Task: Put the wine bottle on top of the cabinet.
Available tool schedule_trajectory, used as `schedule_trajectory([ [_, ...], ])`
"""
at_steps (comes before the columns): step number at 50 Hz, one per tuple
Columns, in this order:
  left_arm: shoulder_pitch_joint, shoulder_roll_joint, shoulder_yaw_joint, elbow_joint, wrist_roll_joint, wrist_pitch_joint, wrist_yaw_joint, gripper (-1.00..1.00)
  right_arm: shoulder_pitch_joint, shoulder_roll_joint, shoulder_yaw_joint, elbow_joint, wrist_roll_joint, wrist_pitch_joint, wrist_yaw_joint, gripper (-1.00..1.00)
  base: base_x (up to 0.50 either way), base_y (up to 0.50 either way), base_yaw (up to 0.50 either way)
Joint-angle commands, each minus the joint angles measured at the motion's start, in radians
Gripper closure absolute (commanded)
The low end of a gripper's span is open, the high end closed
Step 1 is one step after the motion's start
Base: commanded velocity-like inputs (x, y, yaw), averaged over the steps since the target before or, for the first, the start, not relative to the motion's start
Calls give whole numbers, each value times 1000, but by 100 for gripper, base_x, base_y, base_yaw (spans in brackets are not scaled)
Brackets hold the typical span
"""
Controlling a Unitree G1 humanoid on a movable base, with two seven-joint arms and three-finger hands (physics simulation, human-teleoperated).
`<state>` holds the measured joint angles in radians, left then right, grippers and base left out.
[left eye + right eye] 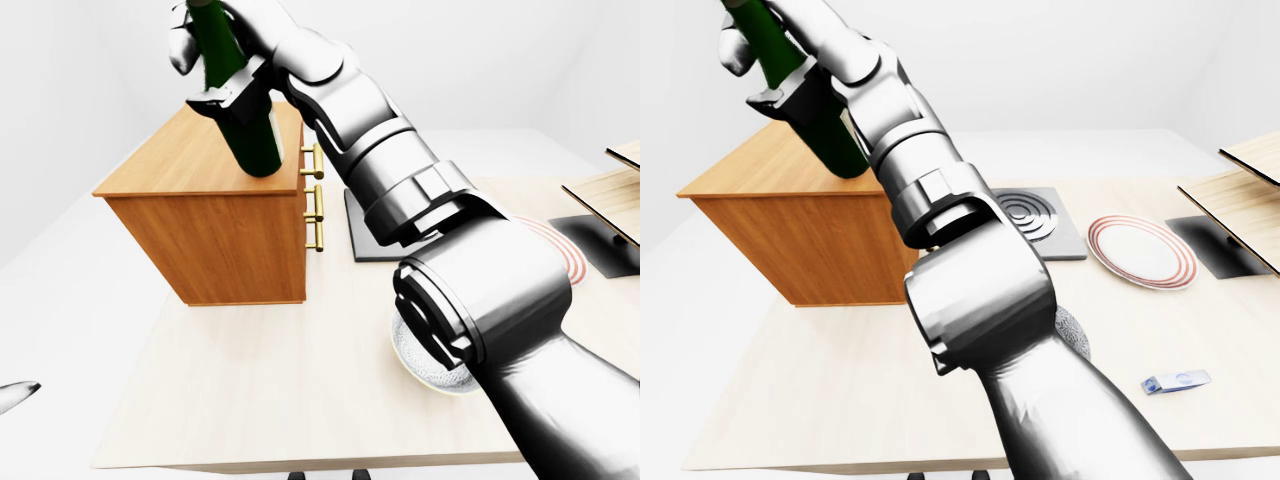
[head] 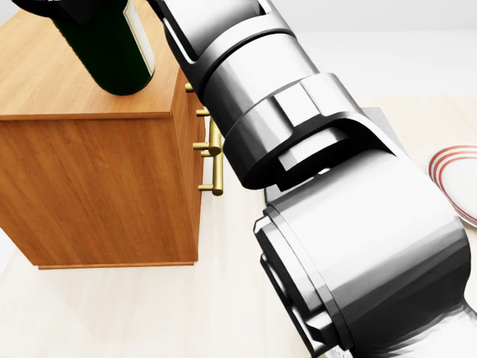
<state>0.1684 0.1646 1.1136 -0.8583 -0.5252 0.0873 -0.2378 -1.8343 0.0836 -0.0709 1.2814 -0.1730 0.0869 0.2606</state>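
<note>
Fingers (image 1: 215, 45) wrapped round wine bottle (image 1: 245, 125), tilted over cabinet (image 1: 215, 215)

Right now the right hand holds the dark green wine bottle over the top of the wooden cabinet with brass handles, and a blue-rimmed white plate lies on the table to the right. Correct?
Not quite. The white plate has red rings on its rim, not blue, as the right-eye view shows. The rest holds: the right hand grips the dark green wine bottle over the top of the wooden cabinet with brass handles, and the plate lies on the light table to the right.
</note>
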Motion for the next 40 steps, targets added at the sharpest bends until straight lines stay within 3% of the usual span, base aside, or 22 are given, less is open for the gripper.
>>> schedule_trajectory([
  [1,1,-2,-1,1,1,0,0,-100,3,-5,-7,-1,7,0,-31,21,0,0,0],
  [2,1,-2,-2,1,2,0,0,-100,3,-4,-6,-2,7,0,-29,-57,0,0,0],
  [3,1,-3,-3,1,2,0,0,-100,4,-4,-6,-2,5,0,-34,-100,0,0,0],
  [40,-2,5,3,-12,-9,0,7,-100,-35,-30,-14,-5,14,0,-32,-100,0,0,0],
])
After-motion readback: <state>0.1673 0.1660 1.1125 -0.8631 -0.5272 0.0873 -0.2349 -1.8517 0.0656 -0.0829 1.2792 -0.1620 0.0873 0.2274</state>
